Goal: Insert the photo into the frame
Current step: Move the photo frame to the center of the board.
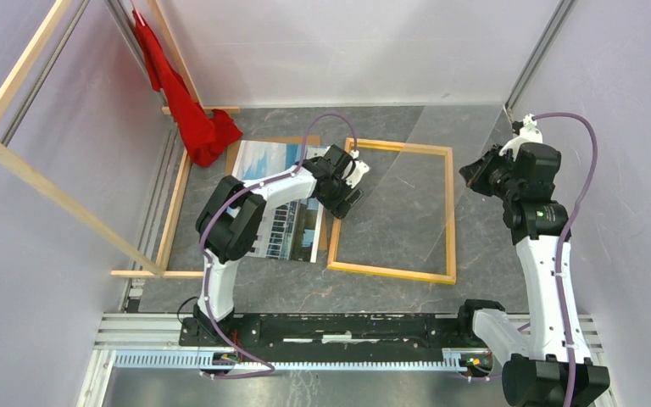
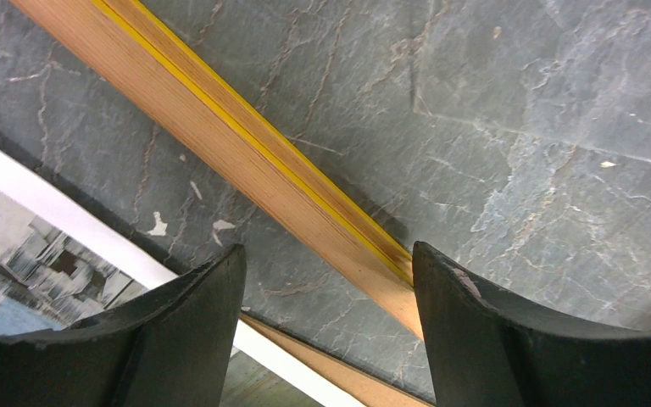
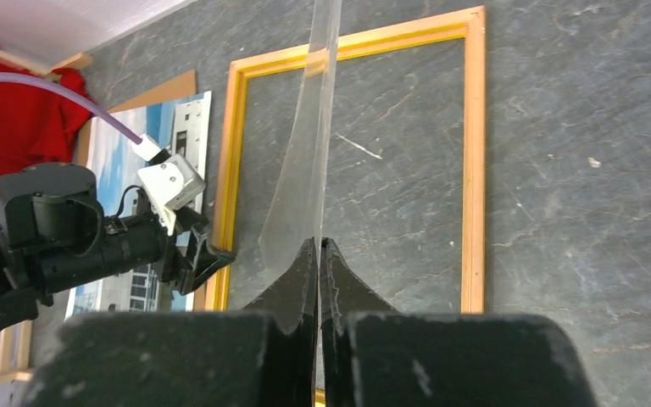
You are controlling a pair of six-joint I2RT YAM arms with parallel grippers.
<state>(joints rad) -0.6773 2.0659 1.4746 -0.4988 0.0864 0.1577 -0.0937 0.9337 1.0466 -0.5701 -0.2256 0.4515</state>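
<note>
The frame (image 1: 390, 271) was seen lying flat on the grey marbled surface (image 1: 492, 254), right of centre, with only bare surface inside its borders. The photo (image 1: 267, 165) was laid just left of it, picture side up, on a brown backing board (image 1: 239, 148) whose edges showed around it; a narrow strip of surface was left between print and frame. The left claw (image 1: 345, 203) was held low over the frame's left rail with its fingers (image 2: 178, 331) spread apart and nothing grasped; in the left wrist view the rail (image 2: 254, 161), pale wood with a yellow line along its inner edge, was seen running diagonally beneath the gap, and the photo's white margin (image 2: 42, 229) was visible beside the left finger. Whether the fingers touched the rail could not be told. The right claw (image 1: 475, 174) was raised at the frame's right side and clenched on the edge of a clear sheet (image 3: 305, 170), which was held tilted above the frame. A red cloth (image 1: 195, 119) was bunched at the back left
</note>
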